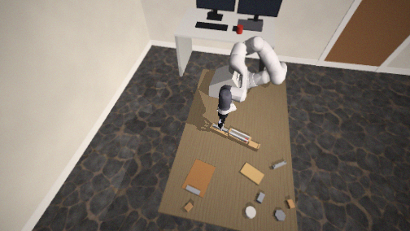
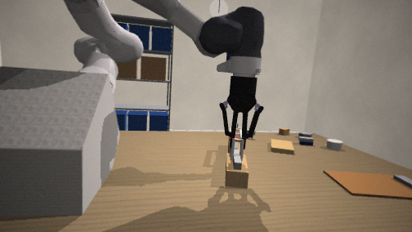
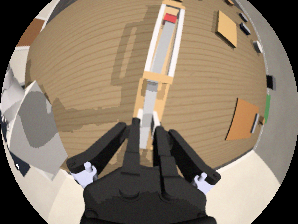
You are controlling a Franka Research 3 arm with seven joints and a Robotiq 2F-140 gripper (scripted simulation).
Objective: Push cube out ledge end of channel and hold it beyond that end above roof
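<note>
A long wooden channel (image 1: 223,132) (image 2: 236,178) (image 3: 141,94) with a clear roof (image 1: 239,133) (image 3: 166,46) lies slantwise on the table. A small red cube (image 1: 246,139) (image 3: 172,18) sits inside it near the far end, under the roof. My gripper (image 1: 221,123) (image 2: 239,139) (image 3: 146,116) hangs over the near end, pointing down, and is shut on a thin grey stick (image 2: 236,157) (image 3: 154,99). The stick runs from the channel's near part in under the roof and points toward the cube. Its far tip is hard to make out. My fingers are outside the roofed part.
A short wooden stretch (image 1: 255,145) shows beyond the roof at the far end. An orange board (image 1: 199,176), a tan board (image 1: 251,172), a grey bar (image 1: 279,164), a white disc (image 1: 250,211) and small blocks lie farther off. The grey robot base box (image 2: 49,135) stands to the left.
</note>
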